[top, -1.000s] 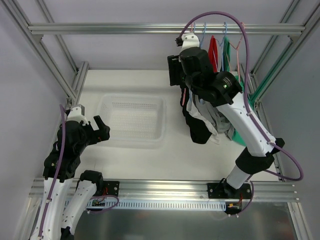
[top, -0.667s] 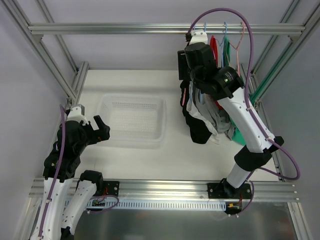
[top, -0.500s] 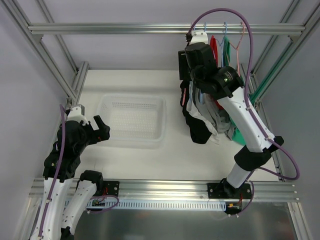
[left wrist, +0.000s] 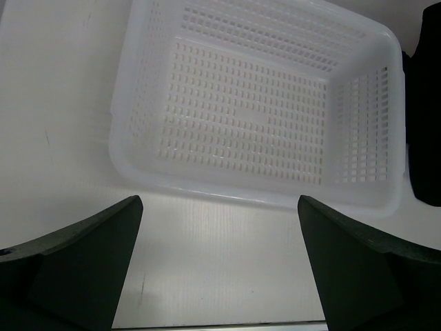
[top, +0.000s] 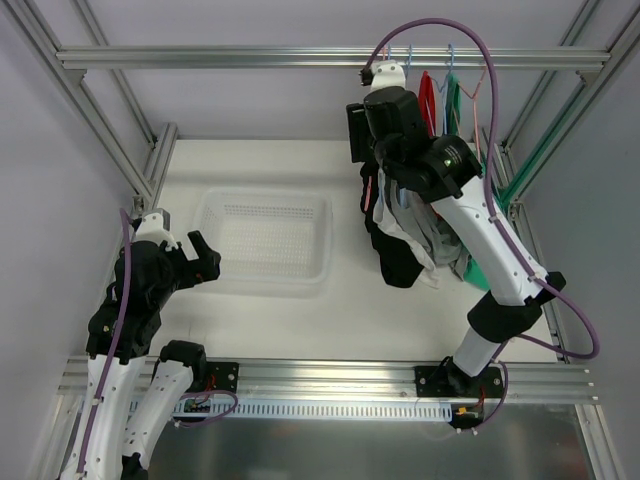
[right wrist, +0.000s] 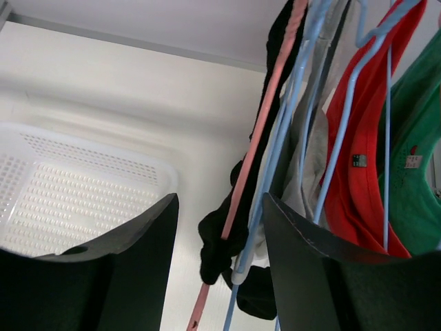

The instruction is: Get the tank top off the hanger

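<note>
A black tank top hangs on a pink hanger at the left end of a row of hung garments; its black cloth bunches low around the hanger arm. My right gripper is high by the rail, open. In the right wrist view the pink hanger and a light blue hanger run between its jaws without being clamped. My left gripper is open and empty, low at the left, facing the basket.
A white perforated basket sits mid-table, also in the left wrist view. White-grey, red and green garments hang right of the black one. The aluminium rail crosses the back; frame posts stand at both sides.
The right gripper shifted right toward the rail, then came slightly back to the left. The left arm has not moved.
</note>
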Motion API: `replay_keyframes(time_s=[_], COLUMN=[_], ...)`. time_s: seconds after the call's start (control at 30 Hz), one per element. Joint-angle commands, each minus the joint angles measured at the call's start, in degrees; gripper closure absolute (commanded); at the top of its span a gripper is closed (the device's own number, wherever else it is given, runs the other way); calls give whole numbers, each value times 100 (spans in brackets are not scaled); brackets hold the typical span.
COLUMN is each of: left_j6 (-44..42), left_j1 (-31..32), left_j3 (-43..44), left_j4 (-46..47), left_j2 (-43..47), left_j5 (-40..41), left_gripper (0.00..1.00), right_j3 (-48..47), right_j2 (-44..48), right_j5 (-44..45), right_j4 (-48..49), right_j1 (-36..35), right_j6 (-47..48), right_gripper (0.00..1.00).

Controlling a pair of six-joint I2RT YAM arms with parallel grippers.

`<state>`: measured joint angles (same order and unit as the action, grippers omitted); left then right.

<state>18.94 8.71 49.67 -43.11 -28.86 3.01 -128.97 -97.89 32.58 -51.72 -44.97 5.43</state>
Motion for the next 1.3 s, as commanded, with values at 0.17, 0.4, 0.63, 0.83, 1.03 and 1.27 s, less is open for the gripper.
replay_keyframes(time_s=[0.17,0.4,0.63,0.83,1.03,1.27], left_j6=[40,31,31,31,31,22], left_j1=[61,61,61,61,69,61], left_j3=[-45,-45,-45,-54,-54,-54], left_j4=[207,207,216,207,216,216], left_j2=[-32,-32,-41,-14,-32,-49], left_j5=[-169,-195,-213,-213,-230,-248], left_gripper=[1,1,1,1,1,1], right_j3=[-427,-410,-392,-489,-463,-111], right_j2=[-283,-415,-486,-749,-794,-249], right_j5=[12,-103,47,-32,100,-489], right_j4=[268,233,215,277,470,1567], right_j1=[5,278,357,533,595,507], right_j6=[134,37,19,-252,-517,-438], right_gripper=[44,45,47,65,91,100])
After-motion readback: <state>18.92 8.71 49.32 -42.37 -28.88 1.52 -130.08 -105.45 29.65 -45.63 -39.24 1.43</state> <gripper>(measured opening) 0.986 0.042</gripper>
